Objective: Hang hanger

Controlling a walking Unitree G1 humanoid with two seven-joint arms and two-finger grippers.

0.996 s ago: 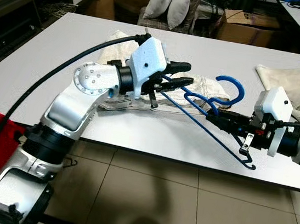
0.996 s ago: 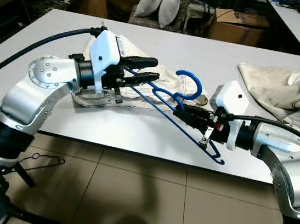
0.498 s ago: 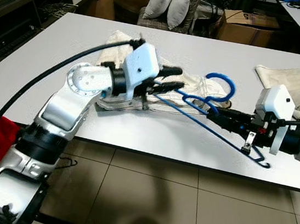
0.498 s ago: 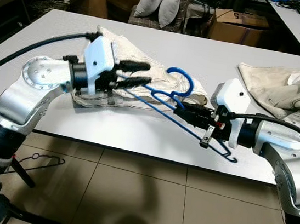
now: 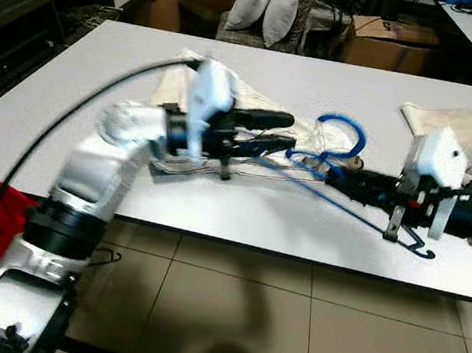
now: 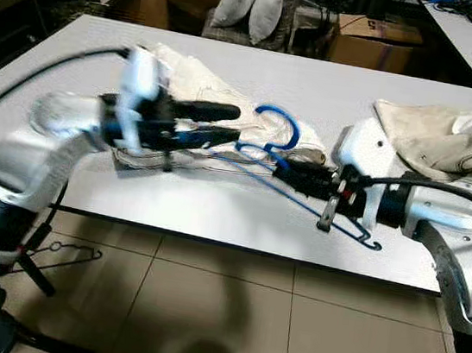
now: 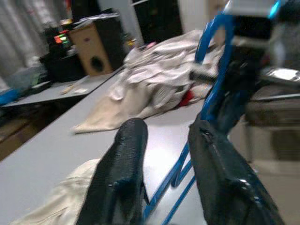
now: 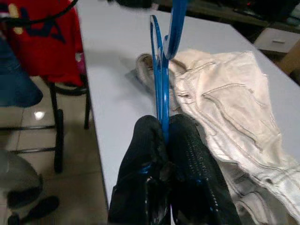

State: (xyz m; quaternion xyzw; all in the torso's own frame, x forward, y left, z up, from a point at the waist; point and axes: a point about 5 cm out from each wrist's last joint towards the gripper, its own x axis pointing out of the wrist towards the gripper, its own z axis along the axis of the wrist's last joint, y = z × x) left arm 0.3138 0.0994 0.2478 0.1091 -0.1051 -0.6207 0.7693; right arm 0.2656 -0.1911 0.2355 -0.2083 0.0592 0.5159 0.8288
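Hanger [image 6: 282, 167], blue wire, was held low over the white worktop [image 6: 215, 204], its hook curling up above a cream garment [image 6: 251, 126] spread beneath it. Right gripper [image 6: 292, 177] was clenched on the hanger near the neck, likely to keep the frame steady and lifted off the cloth. Left gripper [image 5: 281, 132] reached in from the other side, its fingers [image 7: 123, 173] parted with a blue bar running between them; I could not tell whether they touched the wire. Probably it was placed there to guide or take one end. No rail or hook for hanging was visible, so the hanging step looked not yet begun.

Right wrist view showed the pinch plainly, wire squeezed between both black fingers [image 8: 187, 164], plus something red beside the worktop. Left wrist view showed the gap between its fingers. Head views showed a second pale cloth heap [image 6: 450, 139] at the far right.
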